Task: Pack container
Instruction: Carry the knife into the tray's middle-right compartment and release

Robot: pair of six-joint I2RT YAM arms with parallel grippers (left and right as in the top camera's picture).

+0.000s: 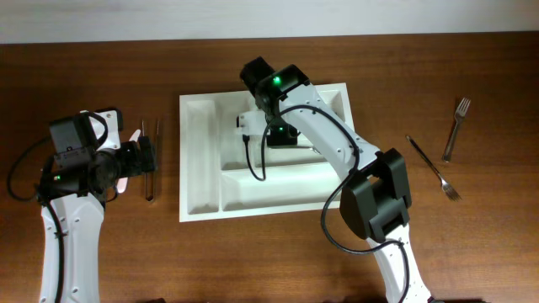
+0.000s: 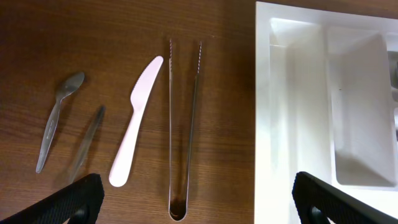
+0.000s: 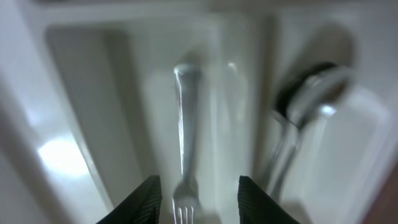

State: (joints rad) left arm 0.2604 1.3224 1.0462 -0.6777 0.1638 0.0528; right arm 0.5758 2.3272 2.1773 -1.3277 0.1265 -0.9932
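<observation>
Container (image 1: 200,168): white five-compartment cutlery tray lying flat and open side up at the middle of the table (image 1: 101,252).
Container axis: the long side runs left to right in the overhead view, slightly skewed. Two narrow compartments sit at its left end, and three long ones run along the long side.
Right arm: stretched from the near right edge over the container, with the wrist bent down above the long compartments.
Right gripper (image 3: 198,202): fingers parted, gripping nothing. A fork (image 3: 185,124) lies in the compartment below, tines between the fingertips with a gap on each side. A spoon (image 3: 314,93) lies in the next compartment. The view is blurred.
Left arm: folded at the table's left, wrist facing the container.
Left gripper (image 2: 199,205): fingers spread wide and empty above tongs (image 2: 194,112). The container lies beside it, apart from the fingers.
</observation>
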